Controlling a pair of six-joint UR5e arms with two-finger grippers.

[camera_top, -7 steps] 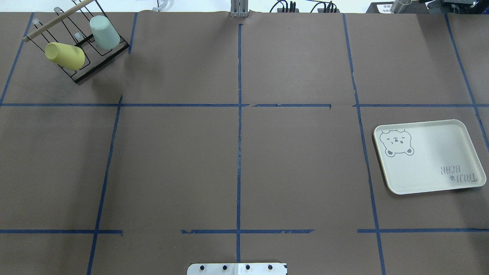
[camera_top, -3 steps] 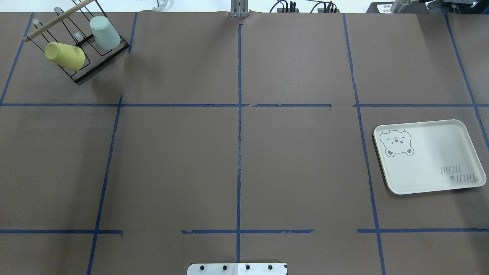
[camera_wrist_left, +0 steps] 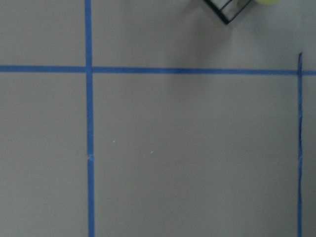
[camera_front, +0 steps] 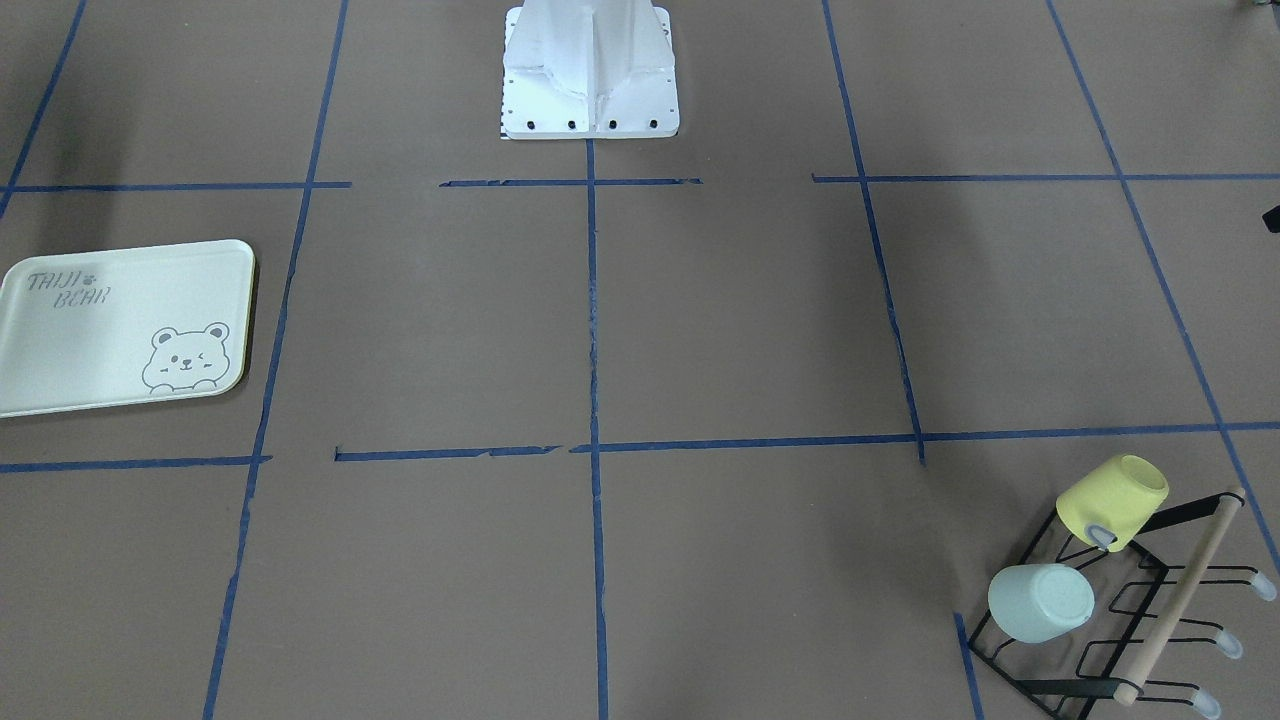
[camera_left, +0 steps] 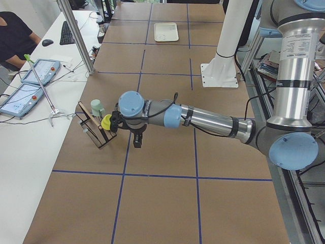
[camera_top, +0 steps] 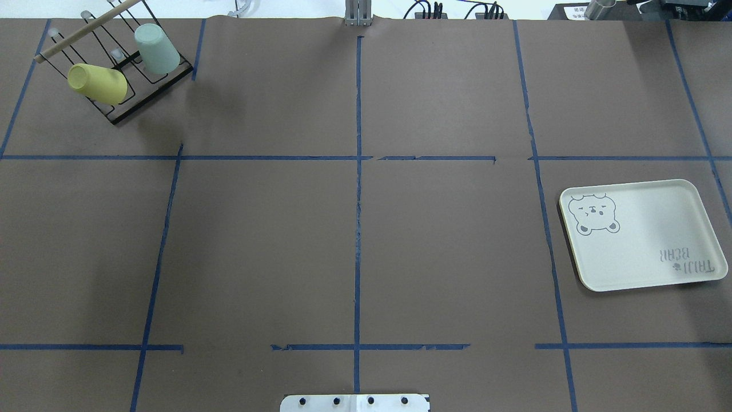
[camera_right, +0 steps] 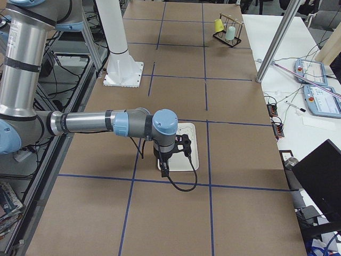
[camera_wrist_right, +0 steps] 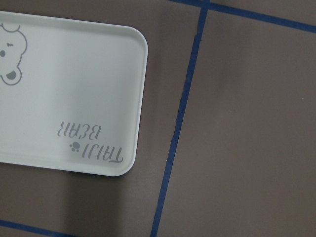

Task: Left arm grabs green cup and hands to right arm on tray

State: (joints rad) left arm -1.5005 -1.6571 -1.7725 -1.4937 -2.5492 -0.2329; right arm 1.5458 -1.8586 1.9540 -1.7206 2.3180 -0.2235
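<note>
The green cup [camera_top: 155, 48] hangs upside down on a black wire rack [camera_top: 123, 111] at the table's far left corner, beside a yellow cup [camera_top: 97, 83]. The cup also shows in the front view [camera_front: 1040, 602]. The tray [camera_top: 640, 252] lies bare at the right side of the table. Both arms are outside the overhead and front views. In the left side view the left gripper [camera_left: 137, 142] hangs above the table just beside the rack; it is open. In the right side view the right gripper [camera_right: 162, 168] hovers over the tray's [camera_right: 193, 152] near edge; it is open.
The table is brown paper crossed with blue tape lines. The robot's white base plate [camera_front: 590, 100] sits mid-table at the robot's edge. The rack has a wooden handle [camera_front: 1185, 595]. The left wrist view shows the rack's corner [camera_wrist_left: 224, 11] and an edge of the yellow cup; the right wrist view shows the tray's corner [camera_wrist_right: 64, 89].
</note>
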